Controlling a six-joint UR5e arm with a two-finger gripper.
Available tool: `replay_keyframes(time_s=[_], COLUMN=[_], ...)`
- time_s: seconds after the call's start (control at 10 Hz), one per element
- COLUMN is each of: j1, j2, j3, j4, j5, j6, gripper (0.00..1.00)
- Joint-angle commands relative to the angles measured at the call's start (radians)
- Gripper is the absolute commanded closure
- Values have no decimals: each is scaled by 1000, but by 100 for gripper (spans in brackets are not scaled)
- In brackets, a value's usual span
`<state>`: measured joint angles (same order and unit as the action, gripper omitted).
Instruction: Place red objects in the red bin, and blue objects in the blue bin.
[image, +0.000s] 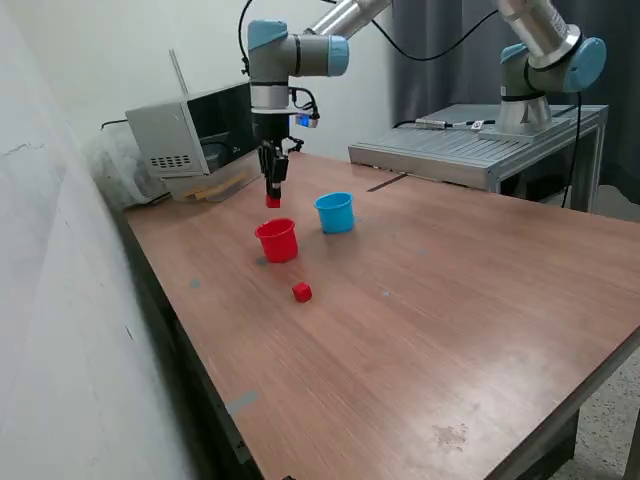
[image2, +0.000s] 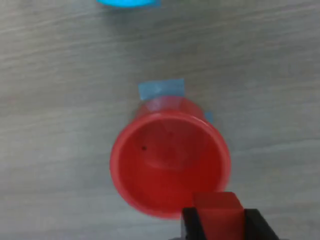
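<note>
Gripper (image: 272, 199) hung above the red cup (image: 277, 240), jaws pinching a small bright red cube (image2: 218, 212) that sat over the cup's rim in the wrist view. That cup stood upright, tapered, its interior showing nothing but bare red plastic. The light blue cup (image: 335, 212) stood just beside it. A second red cube (image: 302, 292) lay apart on the wooden table (image: 450, 330), with open surface toward the near edge.

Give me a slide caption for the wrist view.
Gripper holding a red cube just above the empty red cup.
</note>
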<state>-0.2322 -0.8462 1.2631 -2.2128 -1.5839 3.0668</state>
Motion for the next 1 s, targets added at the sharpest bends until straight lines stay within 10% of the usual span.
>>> replay_keyframes(time_s=[0.0,0.2,0.3,0.9], j1=[-6,-21,-22,-4], j2=[26,26,26,-38], j3=[-2,6,7,33], j4=[-1,-2,-2,-1], j5=[-2,-2,-4,-8], j6=[1,0,0,0], gripper=[100,100,0,0])
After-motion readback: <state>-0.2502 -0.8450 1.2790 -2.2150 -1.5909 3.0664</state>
